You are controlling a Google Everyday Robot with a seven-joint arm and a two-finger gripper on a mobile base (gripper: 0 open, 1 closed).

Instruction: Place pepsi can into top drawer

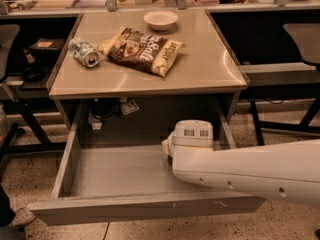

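Observation:
The top drawer [110, 171] is pulled wide open below the tan-topped table [205, 59]; the part of its grey floor that shows is bare. My white arm reaches in from the right, and its end with the gripper [172, 151] hangs over the drawer's right half, the fingers hidden behind the arm's white housing. The pepsi can is out of view; it may be hidden under the arm.
On the table lie a silver-grey can [84, 52] on its side, a brown snack bag [142, 50] and a white bowl [160, 19]. Chairs stand at the left [7, 39] and right [302, 36]. Cables hang under the table behind the drawer.

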